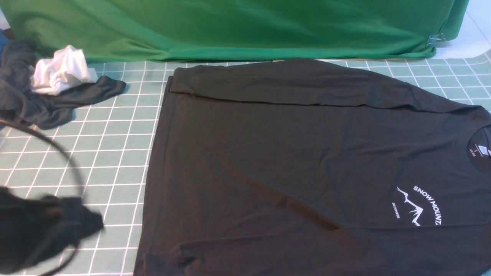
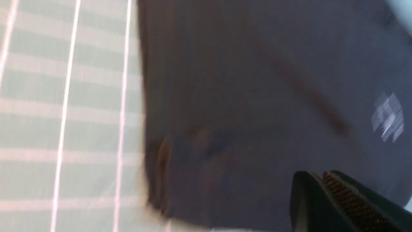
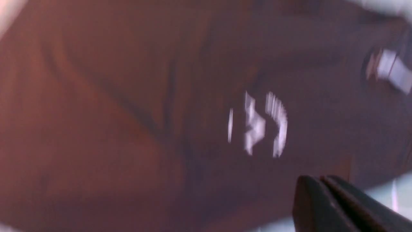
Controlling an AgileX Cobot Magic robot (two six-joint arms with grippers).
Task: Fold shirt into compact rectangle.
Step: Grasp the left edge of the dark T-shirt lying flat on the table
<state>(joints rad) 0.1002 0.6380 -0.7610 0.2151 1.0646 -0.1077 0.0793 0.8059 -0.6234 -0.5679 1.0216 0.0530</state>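
The black long-sleeved shirt lies flat on the green grid mat, neck to the right. Its white "SNOW MOUNT" logo and neck label face up. One sleeve is folded across the far edge, the other along the near edge. My left gripper is a dark blur left of the shirt's hem; in the left wrist view it hangs shut and empty over the cloth. The right gripper, outside the front view, is shut and empty above the logo.
A big bright green cloth drapes along the back, with a metal clip at its right end. A smaller dark grey garment with a white cloth lies at the far left. A black cable loops over the mat.
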